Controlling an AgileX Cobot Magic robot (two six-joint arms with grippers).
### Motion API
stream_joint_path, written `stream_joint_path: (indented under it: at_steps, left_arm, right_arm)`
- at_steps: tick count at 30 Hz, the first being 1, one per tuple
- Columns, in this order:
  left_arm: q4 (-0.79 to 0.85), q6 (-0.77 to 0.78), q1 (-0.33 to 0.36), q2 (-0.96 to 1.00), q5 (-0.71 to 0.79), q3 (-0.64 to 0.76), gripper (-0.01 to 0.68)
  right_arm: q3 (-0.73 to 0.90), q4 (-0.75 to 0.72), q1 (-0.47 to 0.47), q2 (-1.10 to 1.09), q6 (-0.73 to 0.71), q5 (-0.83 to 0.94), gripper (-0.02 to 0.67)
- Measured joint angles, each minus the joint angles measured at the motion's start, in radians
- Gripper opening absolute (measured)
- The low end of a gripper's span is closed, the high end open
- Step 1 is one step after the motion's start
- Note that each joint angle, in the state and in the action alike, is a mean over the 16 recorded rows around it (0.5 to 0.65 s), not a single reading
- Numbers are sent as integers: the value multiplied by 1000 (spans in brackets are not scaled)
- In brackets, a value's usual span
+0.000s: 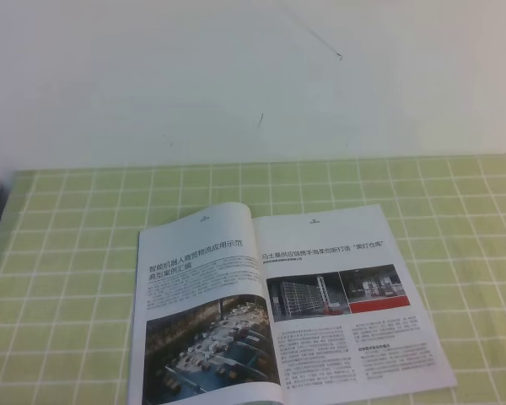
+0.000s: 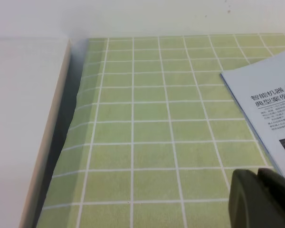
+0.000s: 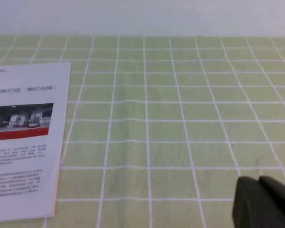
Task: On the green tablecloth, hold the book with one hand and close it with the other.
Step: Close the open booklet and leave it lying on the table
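book (image 1: 278, 308) lies open on the green tablecloth (image 1: 455, 211), spine running near to far | left gripper (image 2: 263, 199) sits left of it, right gripper (image 3: 263, 202) right of it, neither touching | the left one looks closer | cannot tell if either gripper is spread or pressed together

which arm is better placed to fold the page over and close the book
Roughly even, slight lean to left: the book lies open on the tablecloth, and the left page bows up near the left gripper. The right gripper could press the flat right page.
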Motion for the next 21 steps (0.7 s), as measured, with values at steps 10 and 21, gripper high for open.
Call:
stream_joint_path:
  at_steps: [10, 21]
  left_arm:
    - [0, 0, 0, 0, 0, 0, -3]
    - [2, 0, 0, 0, 0, 0, -3]
  right_arm:
    - [0, 0, 0, 0, 0, 0, -4]
    - [0, 0, 0, 0, 0, 0, -4]
